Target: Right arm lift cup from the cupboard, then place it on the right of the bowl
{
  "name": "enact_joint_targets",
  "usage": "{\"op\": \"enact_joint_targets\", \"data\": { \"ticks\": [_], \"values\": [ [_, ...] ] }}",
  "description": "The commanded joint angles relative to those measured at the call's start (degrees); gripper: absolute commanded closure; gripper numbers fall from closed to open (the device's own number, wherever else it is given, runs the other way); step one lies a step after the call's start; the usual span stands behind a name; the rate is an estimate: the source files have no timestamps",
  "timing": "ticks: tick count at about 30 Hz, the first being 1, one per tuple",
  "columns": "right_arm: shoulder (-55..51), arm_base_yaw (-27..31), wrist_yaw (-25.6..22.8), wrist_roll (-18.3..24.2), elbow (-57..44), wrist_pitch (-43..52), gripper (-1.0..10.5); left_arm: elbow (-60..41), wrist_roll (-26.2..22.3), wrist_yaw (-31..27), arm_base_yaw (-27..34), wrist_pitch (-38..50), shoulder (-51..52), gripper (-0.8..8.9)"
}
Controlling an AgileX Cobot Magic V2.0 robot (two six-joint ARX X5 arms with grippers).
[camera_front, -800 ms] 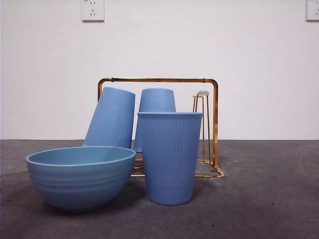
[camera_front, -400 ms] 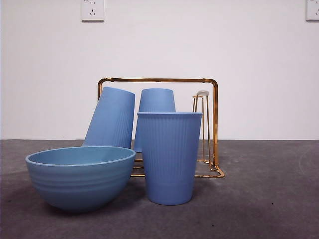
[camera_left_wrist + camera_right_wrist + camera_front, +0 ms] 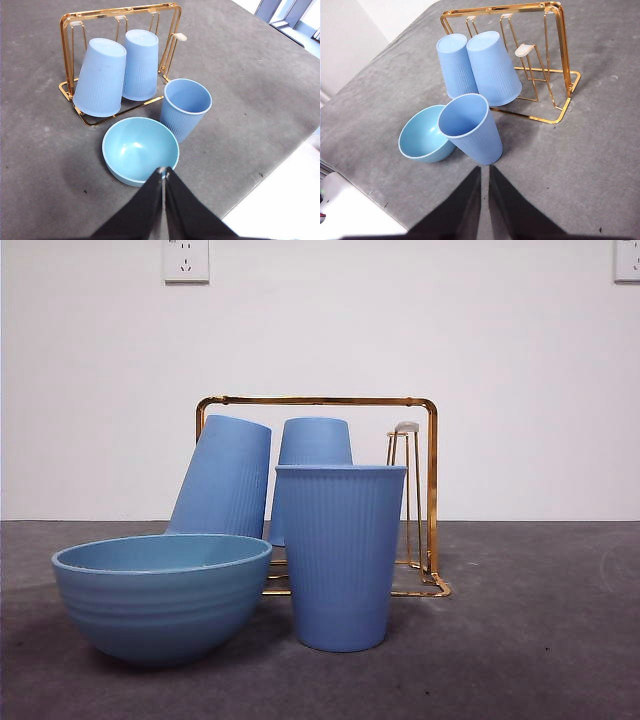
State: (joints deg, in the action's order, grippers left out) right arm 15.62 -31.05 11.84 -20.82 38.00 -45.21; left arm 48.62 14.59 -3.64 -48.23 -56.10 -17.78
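So there are three cups, one bowl and one rack sitting on the grey tabletop [image 3: 540, 640]. The cup [image 3: 340, 555] that matters is standing upright, mouth up, on the tabletop just right of the bowl [image 3: 160, 595] as the front camera is seeing it. From that angle they look like they're touching or nearly so; the wrist views are showing the cup right up against the bowl's rim, but I can't tell for sure if there's a sliver of gap.

The other two cups are hanging upside down in the rack [image 3: 432, 490]. The left cup [image 3: 222, 478] is leaning over at a tilt, and the middle cup [image 3: 314, 442] is sitting straighter, mostly hidden behind the upright cup. One peg [image 3: 406, 428] with a pale cap is standing bare at the rack's right end.

Both arms are hanging back above the scene and not showing up in the front view at all. The right gripper [image 3: 484, 172] is hovering over the near edge of the tabletop, looking down at the cup and bowl, its two jaws pulled almost together with only a thin slit between them, gripping nothing. The left gripper [image 3: 164, 171] is doing the same from the other side, its jaws pressed together at the tips, also empty-handed, its tips lining up over the bowl's near rim in its own camera.

There are also two wall sockets [image 3: 186, 260] showing up high on the white wall.
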Motion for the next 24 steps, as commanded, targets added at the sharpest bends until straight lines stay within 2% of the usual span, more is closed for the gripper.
{"op": "enact_joint_targets", "data": {
  "ticks": [1, 9, 14, 16, 20, 24],
  "values": [
    [0.0, -0.3, 0.0, 0.3, 0.8, 0.5, 9.2, 0.4, -0.2, 0.2, -0.4, 0.7, -0.1, 8.08],
    [0.0, -0.3, 0.0, 0.3, 0.8, 0.5, 9.2, 0.3, -0.2, 0.1, 0.3, 0.9, 0.0, 8.08],
    [0.0, -0.3, 0.0, 0.3, 0.8, 0.5, 9.2, -0.5, -1.8, 0.7, 10.6, 3.0, 0.7, 8.07],
    [0.0, -0.3, 0.0, 0.3, 0.8, 0.5, 9.2, -2.5, -5.0, 0.7, 15.3, 5.6, 1.2, 8.07],
    [0.0, -0.3, -0.1, 0.3, 0.8, 0.5, 9.2, -10.8, -11.9, 3.8, 23.9, 17.0, 4.0, 8.07],
    [0.0, -0.3, 0.0, 0.3, 0.8, 0.5, 9.2, -22.6, -13.8, 5.2, 31.2, 29.1, 8.6, 8.07]
  ]
}}
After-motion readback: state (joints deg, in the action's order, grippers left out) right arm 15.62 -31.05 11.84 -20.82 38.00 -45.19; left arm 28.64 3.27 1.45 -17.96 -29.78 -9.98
